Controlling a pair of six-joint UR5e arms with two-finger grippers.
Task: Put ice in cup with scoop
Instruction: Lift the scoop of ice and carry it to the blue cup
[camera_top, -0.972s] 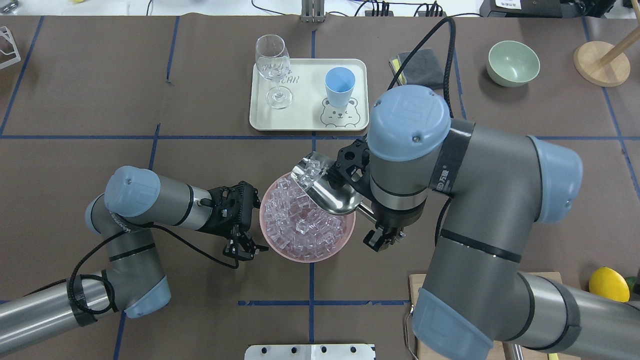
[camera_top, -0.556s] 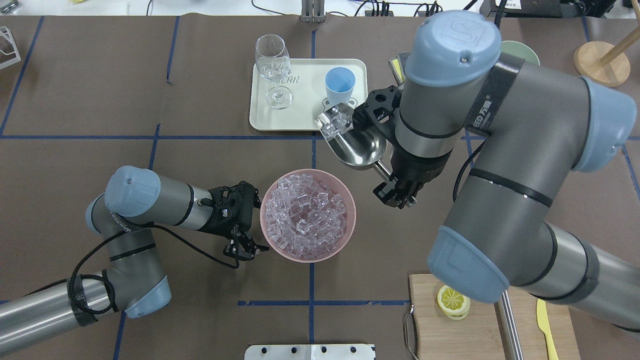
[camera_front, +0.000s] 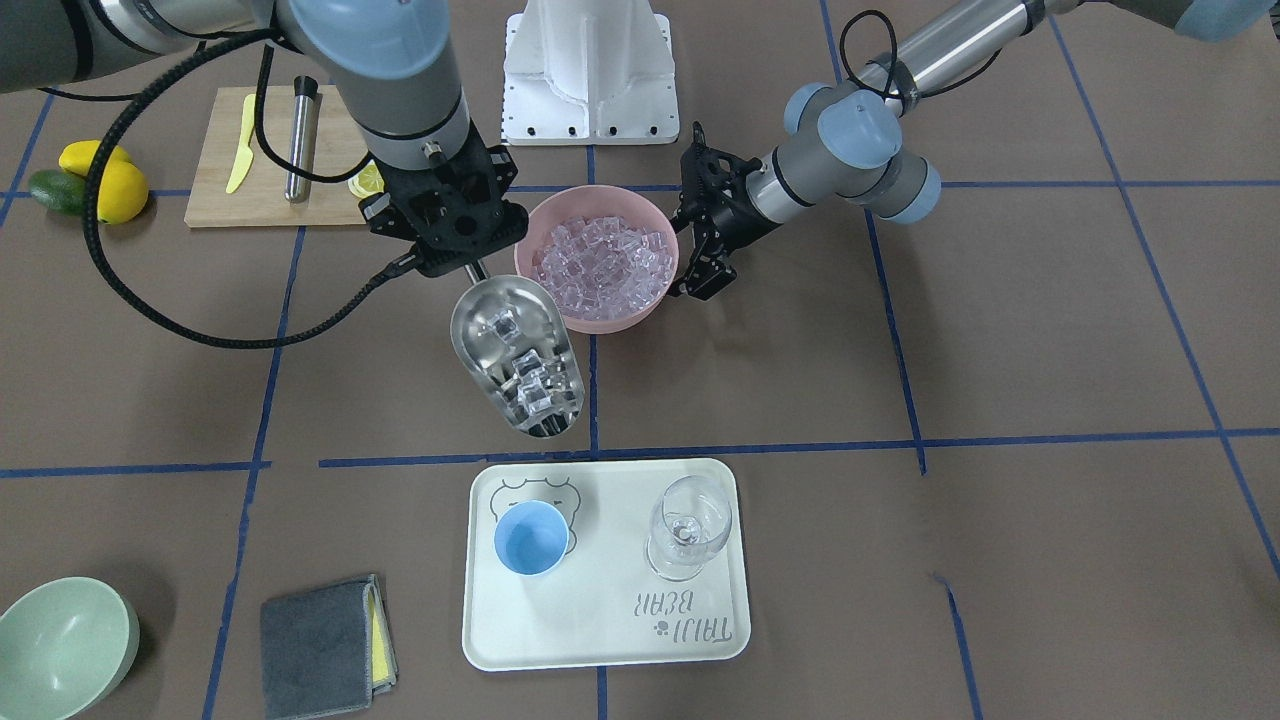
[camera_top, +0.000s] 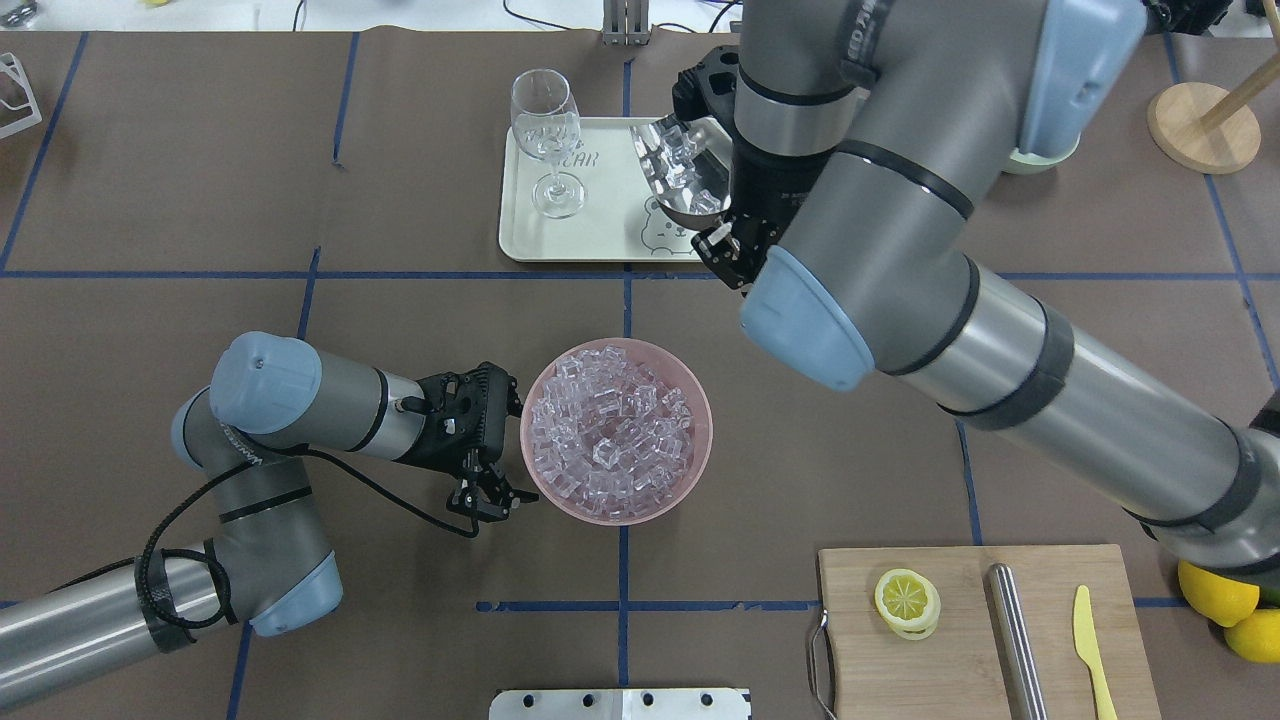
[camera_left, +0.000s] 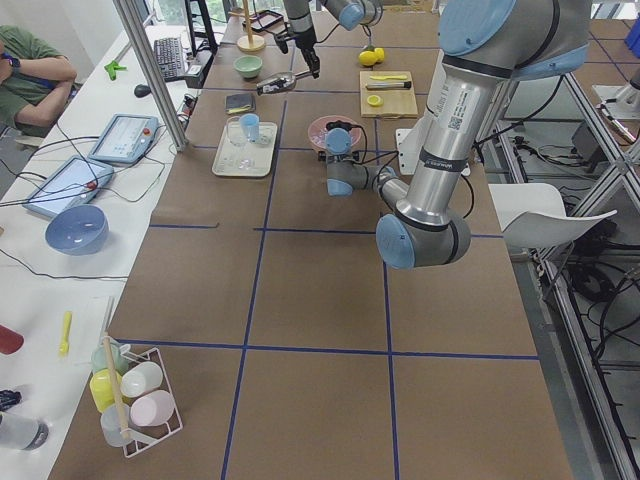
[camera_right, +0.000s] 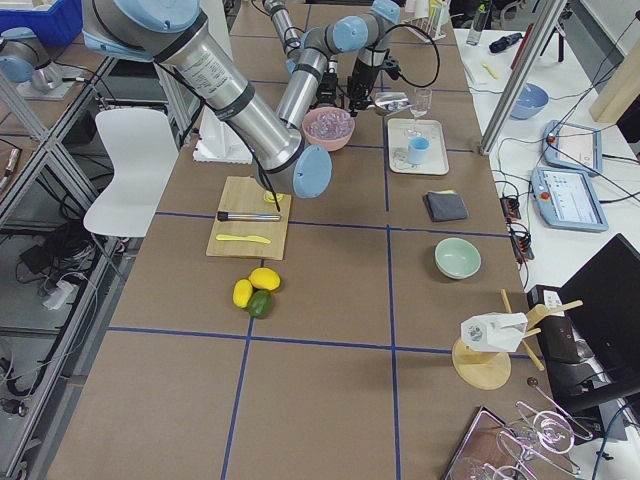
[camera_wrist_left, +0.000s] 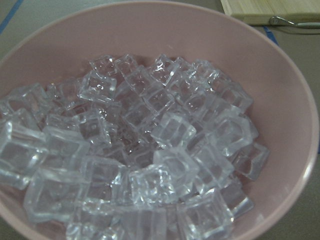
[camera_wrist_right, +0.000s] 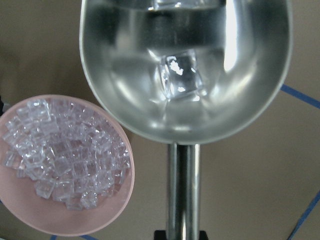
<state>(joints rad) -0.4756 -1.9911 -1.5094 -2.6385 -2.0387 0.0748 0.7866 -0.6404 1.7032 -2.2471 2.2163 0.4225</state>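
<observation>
My right gripper (camera_front: 470, 262) is shut on the rod handle of the steel scoop (camera_front: 515, 365), which it holds high between the pink bowl (camera_front: 640, 305) and the tray. Several ice cubes (camera_front: 532, 392) lie in the scoop's trough; one shows in the right wrist view (camera_wrist_right: 180, 77). The light-blue cup (camera_front: 531, 538) stands on the tray, ahead of the scoop's lip. In the overhead view the scoop (camera_top: 680, 180) and the arm hide the cup. The pink bowl is full of ice (camera_wrist_left: 150, 150). My left gripper (camera_top: 487, 500) looks open and sits beside the bowl's left rim.
A cream tray (camera_top: 600, 230) also holds a clear wine glass (camera_top: 545, 140). A cutting board (camera_top: 960, 640) holds a lemon slice, a steel cylinder and a yellow knife. A green bowl (camera_front: 60, 645) and a grey cloth (camera_front: 320, 630) lie beyond the tray.
My right arm has carried the scoop with ice away from the pink bowl, forward towards the tray. The left arm has not moved.
</observation>
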